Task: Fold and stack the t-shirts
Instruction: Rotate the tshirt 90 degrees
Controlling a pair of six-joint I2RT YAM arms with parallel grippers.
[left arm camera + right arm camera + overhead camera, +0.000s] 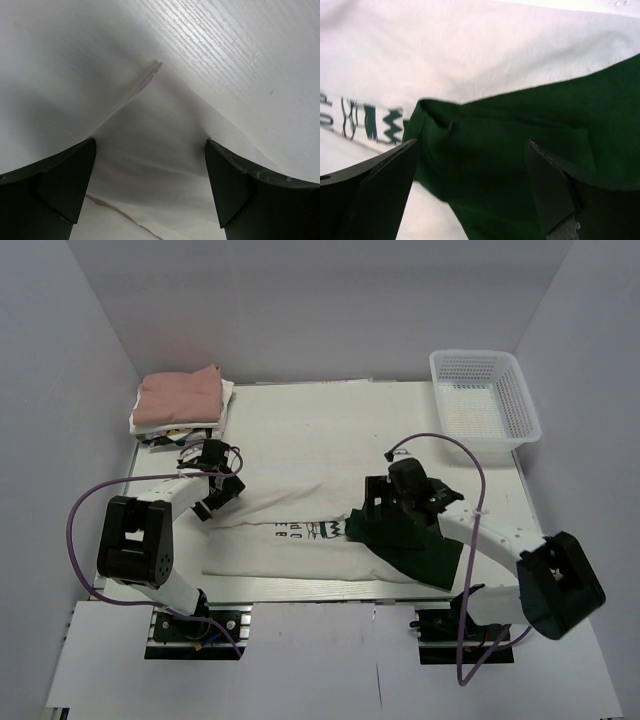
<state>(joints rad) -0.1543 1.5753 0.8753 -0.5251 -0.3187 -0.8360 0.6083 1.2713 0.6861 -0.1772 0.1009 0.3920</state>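
Observation:
A cream-white t-shirt [290,540] with dark print lies folded lengthwise across the table's front, its dark green sleeve [410,540] spread at the right. My left gripper [212,502] is open over the shirt's left corner [150,165], one finger on each side of the cloth. My right gripper [368,512] is open just above the green sleeve [520,145], near the print [370,120]. A folded dusty pink shirt [178,396] tops a stack with white shirts [226,405] at the far left.
A white mesh basket [485,395] stands at the far right corner. The white table [320,430] runs between the stack and the basket. Purple cables loop from both arms.

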